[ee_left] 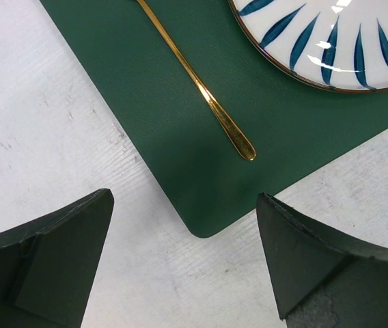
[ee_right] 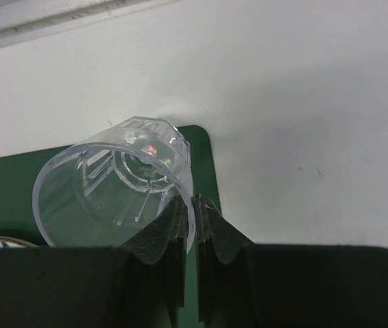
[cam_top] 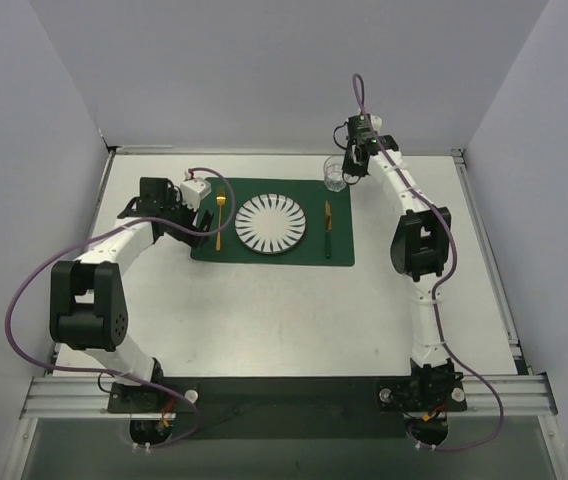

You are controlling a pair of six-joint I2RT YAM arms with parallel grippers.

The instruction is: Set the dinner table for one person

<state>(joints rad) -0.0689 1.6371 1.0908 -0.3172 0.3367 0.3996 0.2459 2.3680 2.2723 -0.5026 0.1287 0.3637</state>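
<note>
table: dinner table (cam_top: 264,320) white, flat, thin metal rails, lying beneath both grippers | left gripper (ee_left: 184,197): jaws wide, holding nothing, above placemat (ee_left: 180,137) corner; gold utensil handle (ee_left: 208,102) just ahead, plate (ee_left: 330,34) ahead-right | right gripper (ee_right: 194,205): pinched on clear glass (ee_right: 112,184) wall | edges: far rail (ee_right: 44,24) beyond the glass; bare tabletop to this gripper's right

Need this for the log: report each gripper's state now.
Left gripper: open, holding nothing.
Right gripper: shut on the glass rim.
</note>
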